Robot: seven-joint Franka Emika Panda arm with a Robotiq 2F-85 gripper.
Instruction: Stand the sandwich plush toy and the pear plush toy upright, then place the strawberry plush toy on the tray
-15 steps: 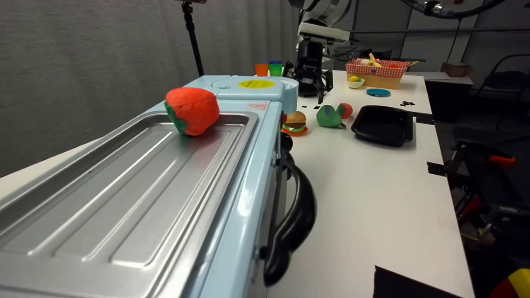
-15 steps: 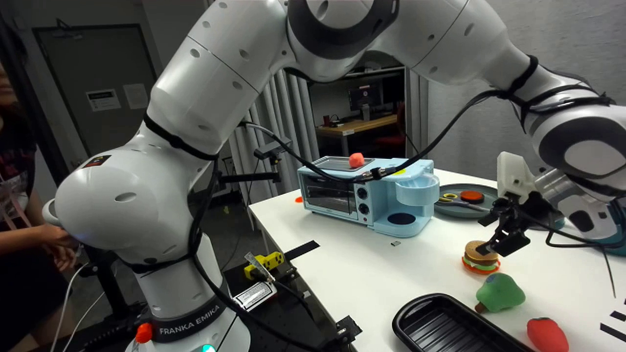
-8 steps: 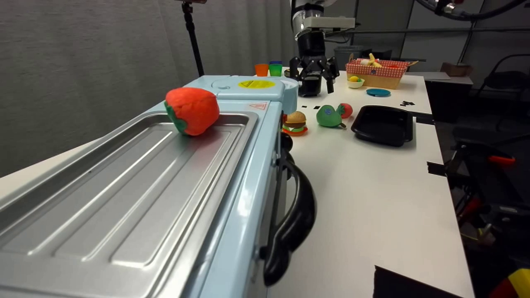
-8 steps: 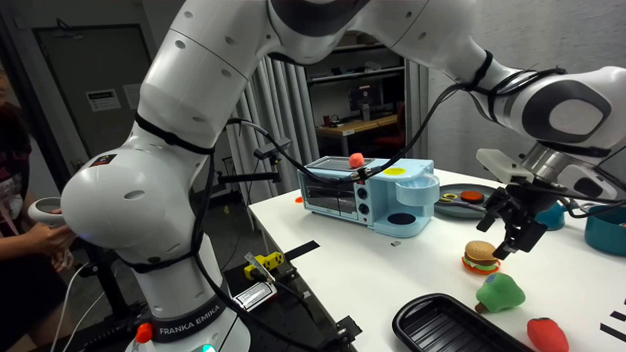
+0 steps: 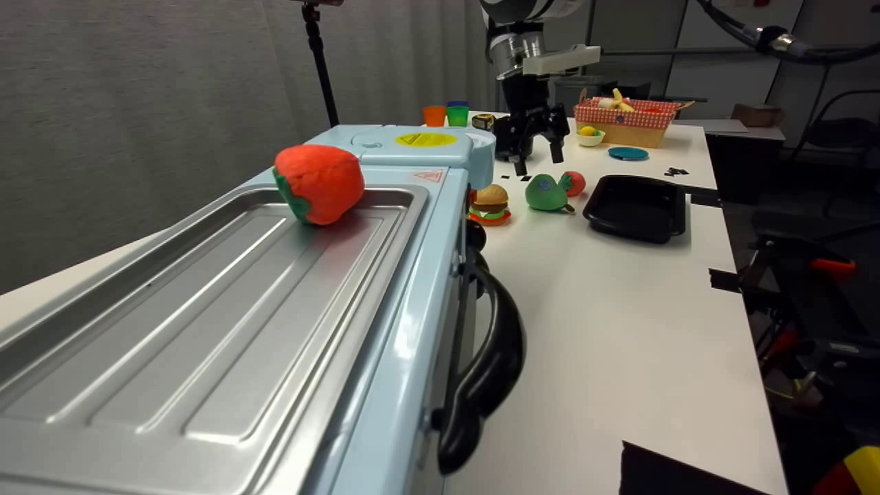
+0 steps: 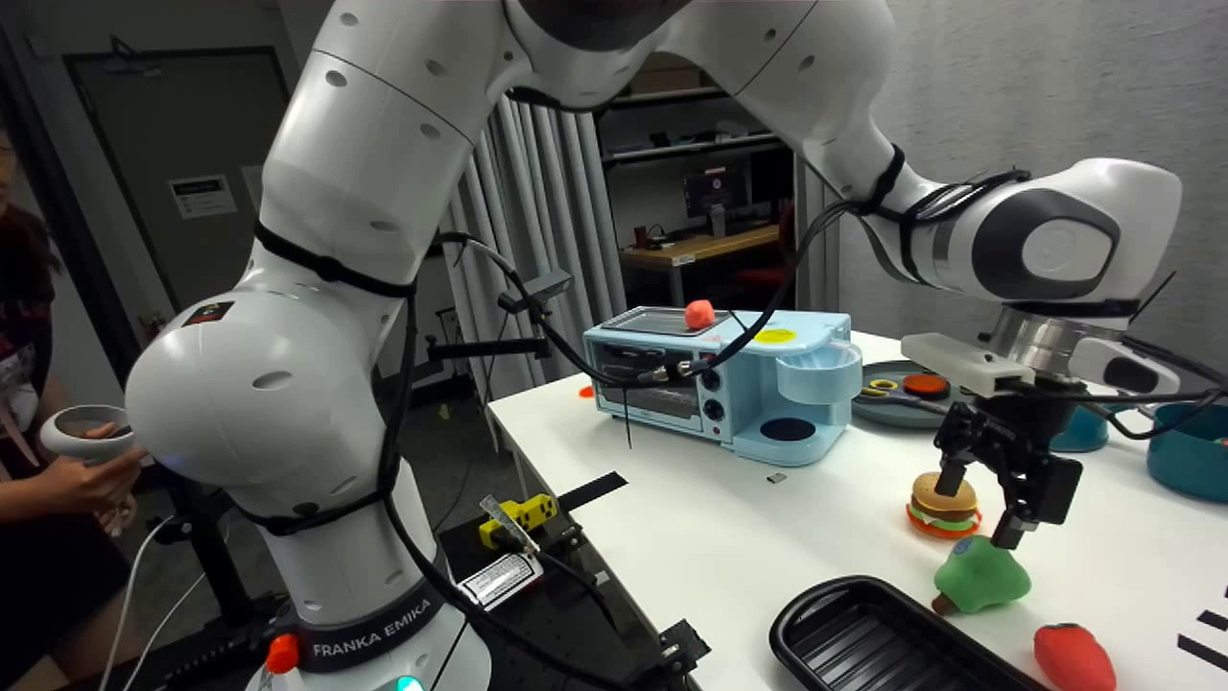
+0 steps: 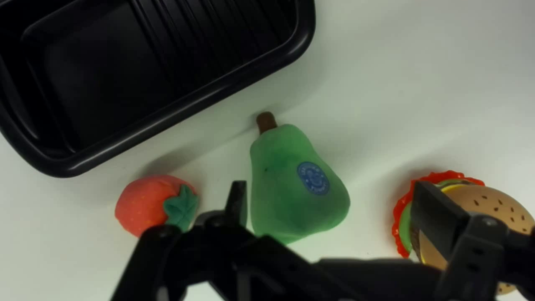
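Note:
The sandwich plush toy [image 6: 944,501] stands on its red base with the bun on top, seen in both exterior views. Next to it the green pear plush toy [image 7: 284,188] lies on its side, its brown stem towards the black tray [image 7: 104,79]. The strawberry plush toy [image 7: 144,202] lies on the table beside the pear, outside the tray. My gripper [image 7: 334,196] is open above the toys, fingers pointing down, nothing between them. In the wrist view one finger [image 7: 238,196] is in the gap between the strawberry and the pear, and the other covers part of the sandwich.
A light-blue toaster oven [image 6: 720,374] stands beyond the sandwich, with a large red-orange toy [image 5: 323,185] on its silver top. Behind the arm are a grey plate [image 6: 897,415], teal pots [image 6: 1185,456] and a basket [image 5: 622,127].
My gripper has swung from a tilted pose beside the sandwich to a more downward one, and has come over towards the pear. It stays open, and the toys and tray have not moved.

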